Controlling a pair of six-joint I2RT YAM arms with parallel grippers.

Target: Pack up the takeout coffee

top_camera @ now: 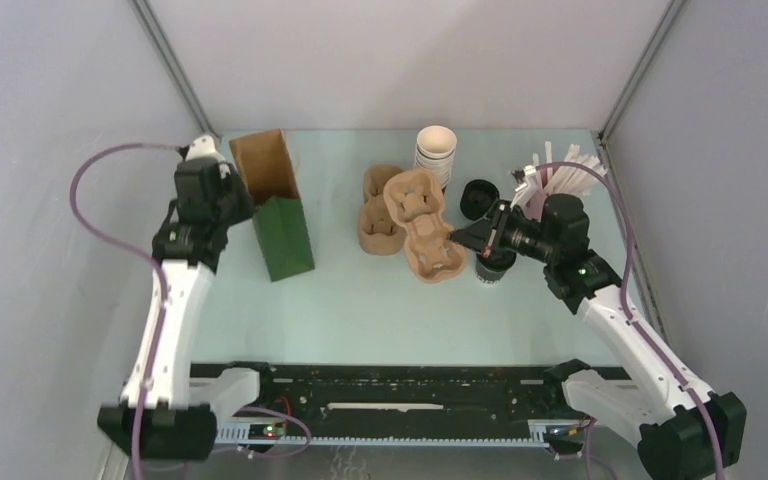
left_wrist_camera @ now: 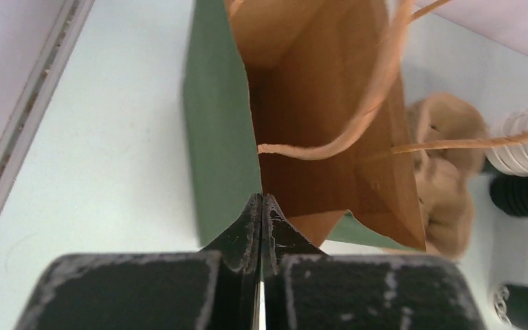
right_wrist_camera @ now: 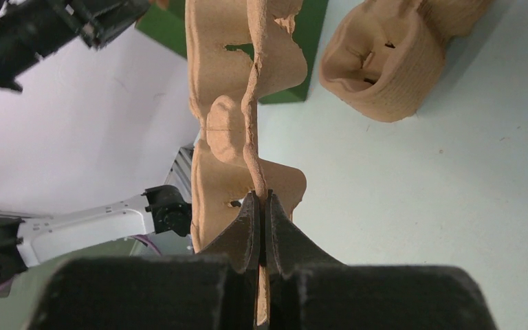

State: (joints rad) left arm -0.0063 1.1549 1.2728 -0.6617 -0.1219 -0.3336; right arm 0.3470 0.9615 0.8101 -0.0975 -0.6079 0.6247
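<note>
Coffee cup (top_camera: pixel 491 271) mostly hidden under R gripper (top_camera: pixel 457 238). Green bag (left_wrist_camera: pixel 220 137) top & lid stack (left_wrist_camera: pixel 526 196) cropped in L wrist; cup carrier (right_wrist_camera: pixel 234 82) top cropped, R wrist.

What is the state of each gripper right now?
Left gripper: closed on the bag rim.
Right gripper: closed on the carrier edge.

Bag mouth: the green bag (left_wrist_camera: pixel 220 137) is open upward, but its twine handles (left_wrist_camera: pixel 381 82) cross the opening.
Middle: carrier stack (top_camera: pixel 380 215) and cup carrier (top_camera: pixel 425 225) are between bag and takeout coffee (top_camera: pixel 493 268).
Front: bare table (top_camera: pixel 380 310), free passage.
</note>
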